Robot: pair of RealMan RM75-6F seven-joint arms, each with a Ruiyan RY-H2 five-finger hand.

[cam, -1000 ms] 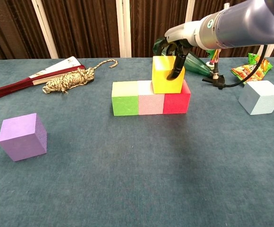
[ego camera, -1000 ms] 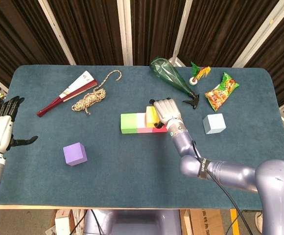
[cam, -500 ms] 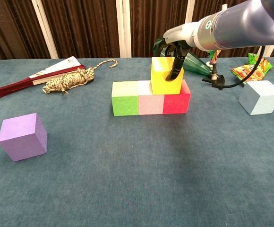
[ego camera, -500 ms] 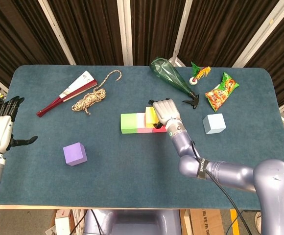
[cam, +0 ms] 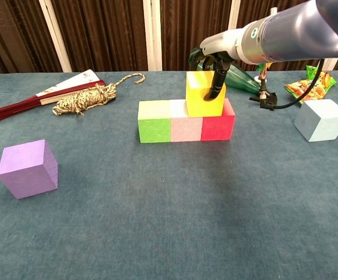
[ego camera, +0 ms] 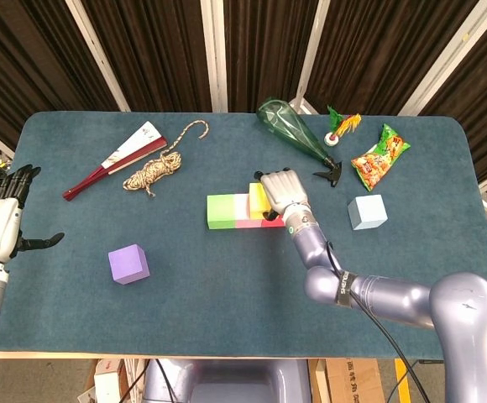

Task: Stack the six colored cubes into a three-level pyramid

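At the far left edge of the head view, the left robot hand hangs off the desk with its fingers apart and nothing in them. A purple cube sits alone near the desk's front left, well apart from the rest. Behind it lie a folded fan and, just beside that, a coil of rope. In the middle, three cubes stand in a touching row: green cube, pink cube, red cube. A yellow cube rests on top, over the seam of the pink and red ones. The right robot hand holds that yellow cube, with a finger down its front face and the others behind it. Behind the hand lies a green bottle. Further right are a shuttlecock and a snack bag, and a light blue cube stands alone, well apart from the row.
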